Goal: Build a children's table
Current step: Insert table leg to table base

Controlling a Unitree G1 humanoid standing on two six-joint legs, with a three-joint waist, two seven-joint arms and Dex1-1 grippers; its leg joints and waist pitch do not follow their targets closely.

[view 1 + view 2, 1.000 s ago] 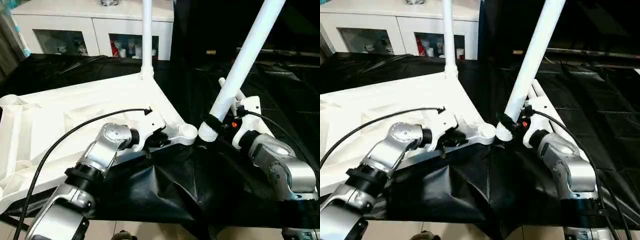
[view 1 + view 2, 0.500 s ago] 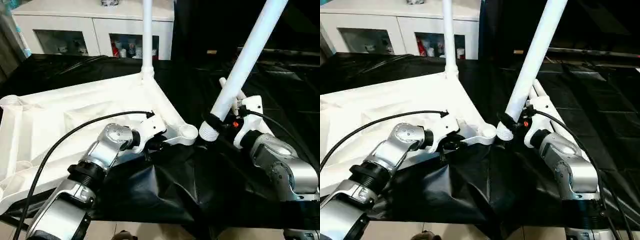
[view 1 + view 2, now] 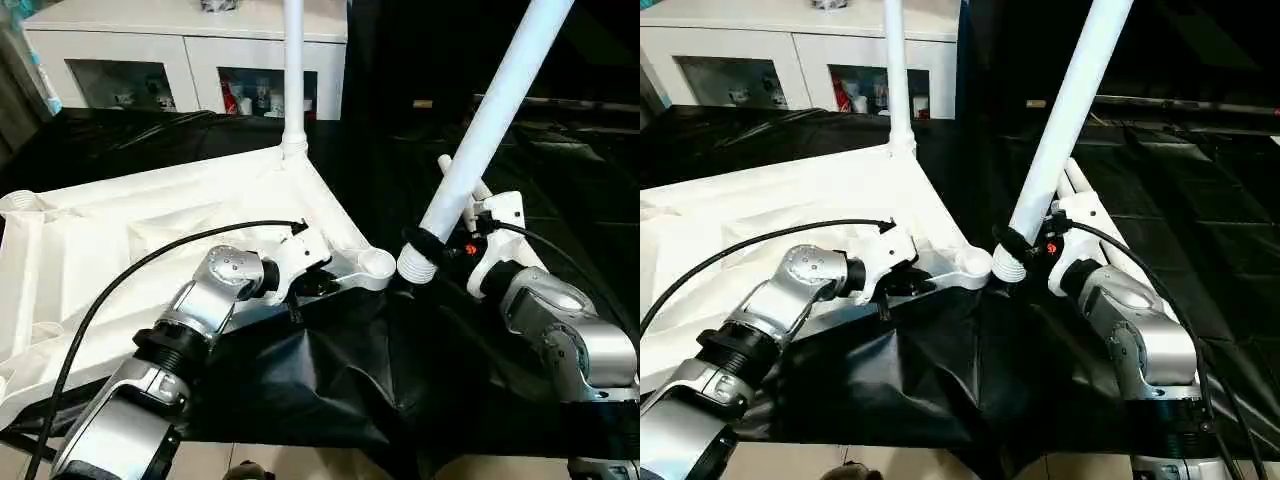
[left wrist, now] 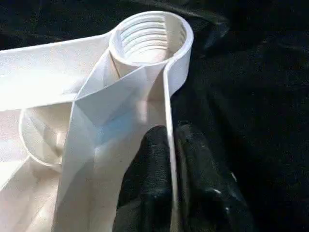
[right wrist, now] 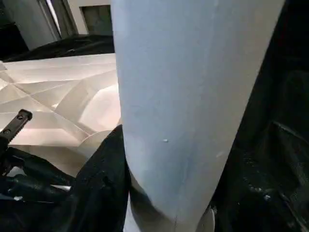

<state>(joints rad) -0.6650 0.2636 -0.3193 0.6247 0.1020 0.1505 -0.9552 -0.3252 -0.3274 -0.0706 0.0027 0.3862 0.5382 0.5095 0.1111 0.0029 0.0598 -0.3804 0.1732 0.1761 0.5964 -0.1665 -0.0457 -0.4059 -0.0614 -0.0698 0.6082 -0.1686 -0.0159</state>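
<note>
1. Head views: the tabletop [image 3: 150, 215] lies underside up on a black sheet [image 3: 330, 380], one leg [image 3: 293, 70] already standing in its far corner. The right gripper [image 3: 428, 247] clasps a second leg [image 3: 490, 120] near its threaded end, tilted, just beside the near corner socket [image 3: 378, 264]
2. Left wrist view: the left gripper [image 4: 171, 169] pinches the tabletop's rim, black fingers [image 4: 145, 164] either side, steadying the empty threaded socket
3. Right wrist view: the leg sits between the gripper's fingers
4. Step in hand: fitting the second leg. Next it needs righting over the socket, then lowering and twisting
</note>
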